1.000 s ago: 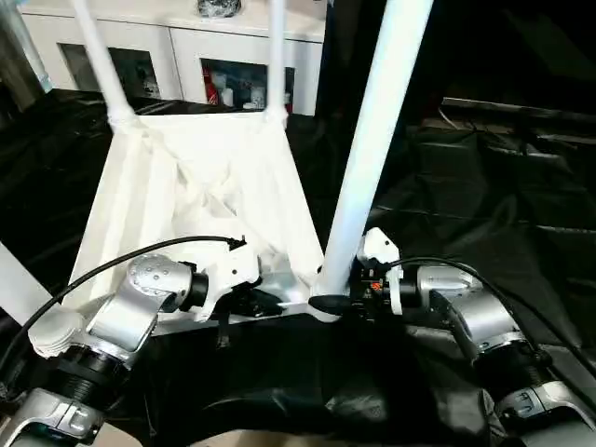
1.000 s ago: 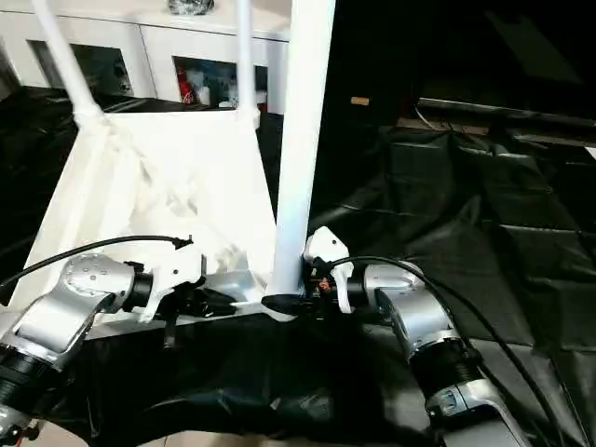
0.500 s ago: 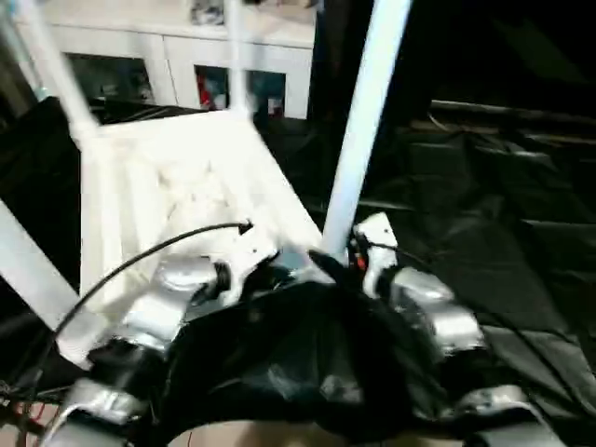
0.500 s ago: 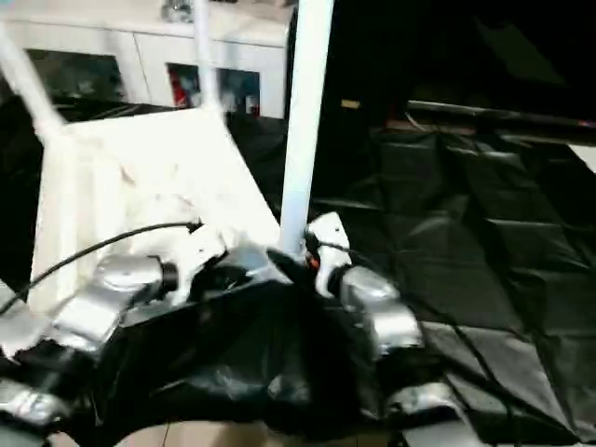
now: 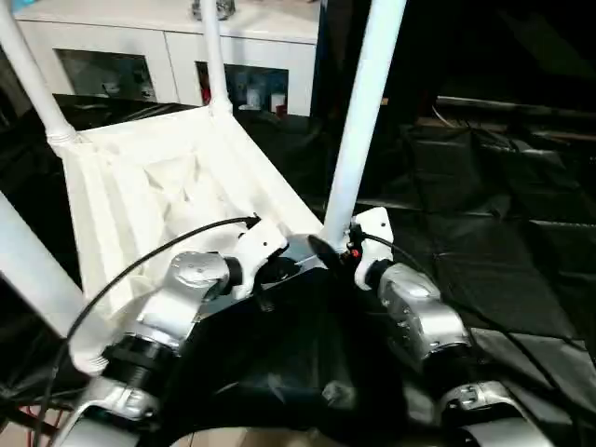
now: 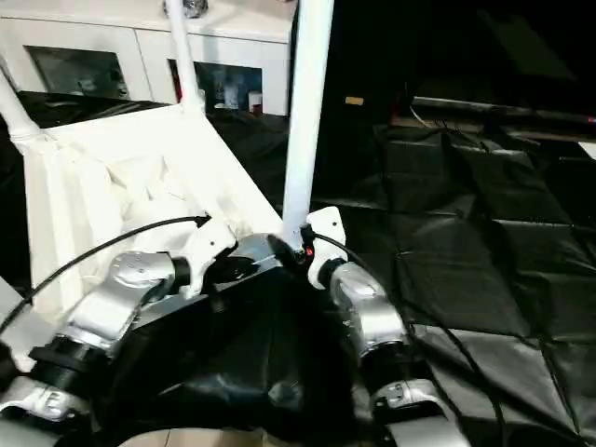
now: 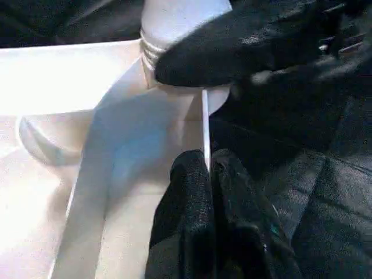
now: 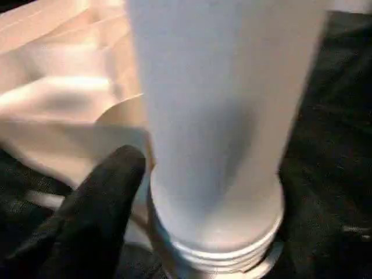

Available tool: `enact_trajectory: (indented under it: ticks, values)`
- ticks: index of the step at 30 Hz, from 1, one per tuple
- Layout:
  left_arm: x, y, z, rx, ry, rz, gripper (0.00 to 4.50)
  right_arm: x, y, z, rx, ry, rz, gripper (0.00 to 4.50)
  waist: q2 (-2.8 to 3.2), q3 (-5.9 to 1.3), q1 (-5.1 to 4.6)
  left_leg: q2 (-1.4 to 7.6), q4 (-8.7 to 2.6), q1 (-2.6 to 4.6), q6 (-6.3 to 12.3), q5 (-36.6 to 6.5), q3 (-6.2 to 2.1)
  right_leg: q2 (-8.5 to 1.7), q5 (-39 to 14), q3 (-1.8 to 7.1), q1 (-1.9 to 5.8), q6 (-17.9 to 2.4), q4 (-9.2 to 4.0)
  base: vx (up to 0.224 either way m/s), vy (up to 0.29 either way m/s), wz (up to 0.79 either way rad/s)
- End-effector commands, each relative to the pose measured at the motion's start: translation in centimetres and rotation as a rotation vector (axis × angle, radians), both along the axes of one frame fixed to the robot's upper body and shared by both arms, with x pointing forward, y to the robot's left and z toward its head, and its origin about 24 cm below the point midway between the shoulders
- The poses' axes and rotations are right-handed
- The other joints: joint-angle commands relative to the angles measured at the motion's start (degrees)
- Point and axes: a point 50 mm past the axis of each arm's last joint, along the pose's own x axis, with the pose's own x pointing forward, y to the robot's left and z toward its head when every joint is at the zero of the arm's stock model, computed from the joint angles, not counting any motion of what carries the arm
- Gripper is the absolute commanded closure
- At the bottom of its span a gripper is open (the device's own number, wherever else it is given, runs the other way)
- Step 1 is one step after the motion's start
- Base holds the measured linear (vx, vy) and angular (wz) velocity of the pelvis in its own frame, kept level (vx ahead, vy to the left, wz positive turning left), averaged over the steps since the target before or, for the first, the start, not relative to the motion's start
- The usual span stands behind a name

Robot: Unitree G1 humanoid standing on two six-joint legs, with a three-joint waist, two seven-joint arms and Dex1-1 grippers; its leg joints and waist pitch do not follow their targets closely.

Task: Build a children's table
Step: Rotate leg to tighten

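Observation:
The children's table lies upside down: its white ribbed tabletop (image 5: 140, 186) faces up, and white legs rise from the corners at far left (image 5: 33, 70), at the back (image 5: 212, 56) and near left (image 5: 33, 270). The near right leg (image 5: 358, 121) stands upright in its corner socket, its threaded end (image 8: 218, 250) showing. My right gripper (image 5: 326, 250) is open around that leg's base, one black finger (image 8: 110, 186) a little off the tube. My left gripper (image 7: 206, 168) is shut on the tabletop's thin rim, just beside that corner.
Black sheeting (image 5: 503, 242) covers the floor around the table and bunches up between my forearms. A white cabinet with glass doors (image 5: 270, 56) stands behind the tabletop's far edge.
The camera has swung, so the whole scene sits differently. Both grippers stay at the near right corner. The right gripper's jaws have widened around the leg.

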Motion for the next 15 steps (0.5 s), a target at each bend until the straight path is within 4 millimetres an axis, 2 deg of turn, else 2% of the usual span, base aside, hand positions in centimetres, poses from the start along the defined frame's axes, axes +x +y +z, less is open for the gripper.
enact_trajectory:
  ticks: [1,5,6,8,10,14,15]
  values:
    - [-1.7,-1.3,-1.2,-0.027,0.079,-0.154,4.50,-1.1,1.9,0.5,0.019,0.012,0.246,0.64,0.25,-2.27,0.20,0.21,-3.95,-1.19,2.99,-7.16,1.10,-2.70,-7.33,1.44,3.39,-12.49,-3.89,0.000,0.000,0.00]
    - [-2.1,-0.4,-1.2,-0.002,0.102,-0.216,4.50,-1.4,0.4,1.0,-0.004,0.018,0.346,0.64,0.36,-2.39,0.41,0.32,-3.74,-1.08,4.04,-5.91,1.14,-2.64,-4.04,1.39,3.59,-13.75,-3.42,0.000,0.000,0.00]
    - [-2.2,-0.3,-1.2,0.003,0.105,-0.224,4.50,-1.5,0.2,1.0,-0.008,0.020,0.357,0.64,0.43,-2.35,0.48,0.37,-3.69,-0.91,4.48,-5.33,1.28,-2.67,-2.63,1.40,3.34,-14.32,-3.38,0.000,0.000,0.00]
    - [-2.5,0.5,-1.1,0.030,0.126,-0.273,4.50,-1.7,-0.9,1.2,-0.033,0.035,0.421,0.64,0.32,-2.43,0.69,0.29,-3.65,-0.92,4.82,-4.28,1.17,-2.56,-1.15,1.24,3.70,-14.69,-3.17,0.000,0.000,0.00]
    - [-2.8,1.2,-1.1,0.044,0.152,-0.322,4.50,-1.8,-1.9,1.4,-0.062,0.056,0.474,0.64,0.37,-2.40,0.65,0.29,-3.54,-0.87,5.23,-4.16,1.29,-2.66,-0.45,1.31,3.65,-15.15,-3.07,0.000,0.000,0.00]
    - [-3.1,1.6,-0.9,0.040,0.170,-0.360,4.50,-2.0,-2.5,1.7,-0.068,0.081,0.518,0.64,0.60,-2.43,0.77,0.38,-3.54,-0.66,5.01,-4.26,1.33,-2.74,-0.09,1.33,3.62,-15.70,-3.02,0.000,0.000,0.00]
    - [-3.1,1.6,-0.8,0.039,0.171,-0.365,4.50,-2.0,-2.6,1.7,-0.068,0.083,0.523,0.64,0.51,-2.46,0.84,0.38,-3.53,-0.62,4.89,-4.47,1.38,-2.74,-0.25,1.31,3.66,-15.88,-3.04,0.000,0.000,0.00]
